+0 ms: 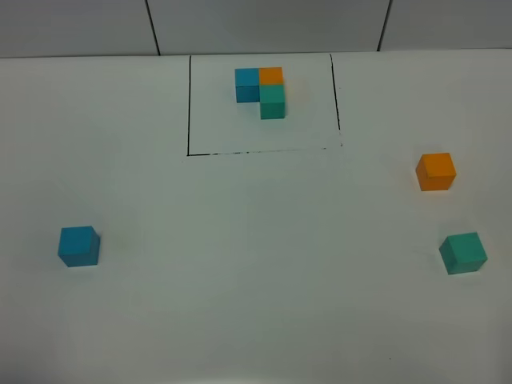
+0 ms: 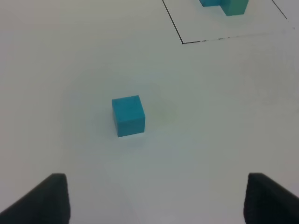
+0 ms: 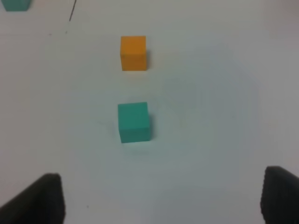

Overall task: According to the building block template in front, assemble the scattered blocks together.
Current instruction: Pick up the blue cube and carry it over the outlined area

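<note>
Your left pincer (image 2: pixel 158 199) gapes wide, empty, facing the blue cube (image 2: pixel 128 115); your right pincer (image 3: pixel 163 196) likewise, facing the teal-green cube (image 3: pixel 134 122).

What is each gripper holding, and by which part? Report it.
Nothing. The left gripper and the right gripper are both open and empty.

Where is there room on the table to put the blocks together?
The big bare middle, between the blue cube on the left, the orange cube and green cube on the right, and the black frame behind. It is crowded only around the template inside it.
</note>
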